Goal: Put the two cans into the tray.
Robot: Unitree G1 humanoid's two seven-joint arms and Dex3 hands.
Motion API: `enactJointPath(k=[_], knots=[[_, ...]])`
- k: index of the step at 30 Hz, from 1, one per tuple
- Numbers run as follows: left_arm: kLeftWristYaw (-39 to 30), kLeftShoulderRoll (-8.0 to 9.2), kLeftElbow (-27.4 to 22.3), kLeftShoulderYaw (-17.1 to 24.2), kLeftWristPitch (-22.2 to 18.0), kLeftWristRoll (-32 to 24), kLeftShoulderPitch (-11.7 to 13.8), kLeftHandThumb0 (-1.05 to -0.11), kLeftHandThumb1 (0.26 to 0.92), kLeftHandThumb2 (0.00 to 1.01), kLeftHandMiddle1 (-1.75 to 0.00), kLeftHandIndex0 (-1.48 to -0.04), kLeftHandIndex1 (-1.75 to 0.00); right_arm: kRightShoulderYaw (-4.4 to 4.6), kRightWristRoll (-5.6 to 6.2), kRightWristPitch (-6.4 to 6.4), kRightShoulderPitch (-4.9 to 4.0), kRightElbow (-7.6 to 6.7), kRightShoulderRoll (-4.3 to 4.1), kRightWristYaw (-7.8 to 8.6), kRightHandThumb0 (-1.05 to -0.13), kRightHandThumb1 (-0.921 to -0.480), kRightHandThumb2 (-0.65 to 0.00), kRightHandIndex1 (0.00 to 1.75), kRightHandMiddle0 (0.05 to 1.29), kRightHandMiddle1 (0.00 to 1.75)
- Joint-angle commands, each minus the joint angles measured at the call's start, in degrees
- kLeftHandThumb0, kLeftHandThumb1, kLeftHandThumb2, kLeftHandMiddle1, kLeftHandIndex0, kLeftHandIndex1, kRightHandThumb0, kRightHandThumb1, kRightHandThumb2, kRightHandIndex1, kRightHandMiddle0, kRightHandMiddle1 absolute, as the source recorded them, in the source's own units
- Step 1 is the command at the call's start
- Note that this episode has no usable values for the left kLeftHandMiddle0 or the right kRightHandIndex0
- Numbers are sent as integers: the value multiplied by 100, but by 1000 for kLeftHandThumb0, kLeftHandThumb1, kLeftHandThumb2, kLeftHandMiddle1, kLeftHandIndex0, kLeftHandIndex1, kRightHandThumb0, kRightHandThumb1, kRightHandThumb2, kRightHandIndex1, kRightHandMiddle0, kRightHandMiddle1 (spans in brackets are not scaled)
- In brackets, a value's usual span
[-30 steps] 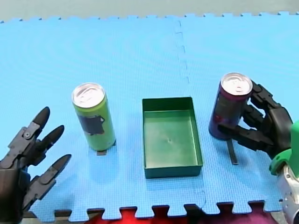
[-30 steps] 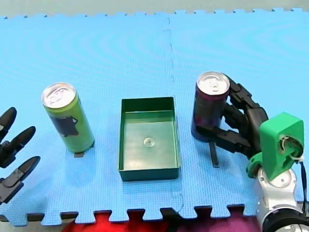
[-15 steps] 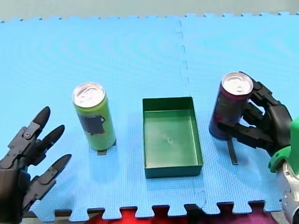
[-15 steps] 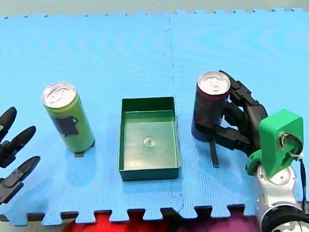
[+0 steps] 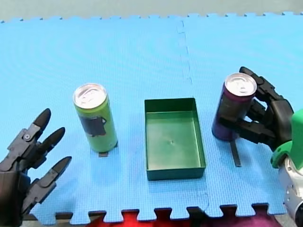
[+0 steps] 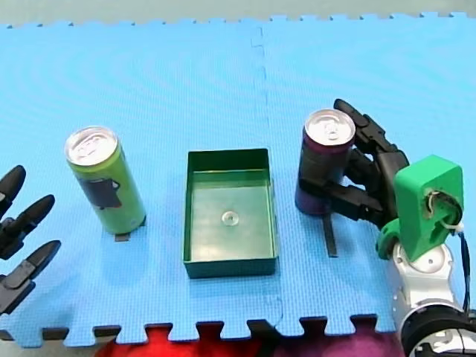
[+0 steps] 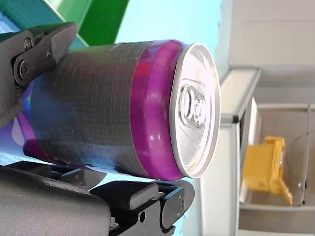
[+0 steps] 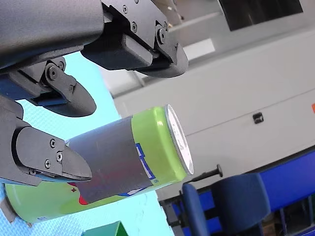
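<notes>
Right hand (image 5: 265,122) has its open fingers around the upright purple can (image 5: 230,116), with the tray (image 5: 170,100) just to its left; left hand (image 5: 26,163) waits near the upright green can (image 5: 97,123), on the tray's far side.

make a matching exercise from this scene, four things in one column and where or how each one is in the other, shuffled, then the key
Column one
1. green can
2. purple can
3. tray
4. left hand

Column two
a. sits between the two cans
b. between the open fingers of the right hand
c. holds nothing, at the near left corner of the mat
d. stands upright and free, left of the tray

Pairs: 1-d, 2-b, 3-a, 4-c
</notes>
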Motion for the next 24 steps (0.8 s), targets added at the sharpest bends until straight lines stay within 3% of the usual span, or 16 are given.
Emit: enactJointPath(k=[1, 19, 22, 24], knots=[[-3, 23, -40, 20, 25, -30, 14, -1048, 921, 113, 0, -458, -6, 6, -19, -12, -49, 4, -18, -47, -802, -655, 0, 5, 357, 1], [72, -17, -274, 17, 151, 28, 104, -1048, 921, 116, -1, -465, -5, -7, -58, -48, -95, 56, 15, -143, -766, -652, 0, 18, 397, 15], [79, -21, -288, 21, 165, 36, 105, -1048, 921, 116, -2, -465, -4, 35, -125, -67, -95, 52, 3, -207, -760, -651, 0, 45, 480, 45], [85, -26, -291, 22, 172, 41, 100, -1048, 921, 116, -2, -465, -4, 68, -182, -86, -102, 39, 0, -298, -649, -615, 0, 65, 678, 57]])
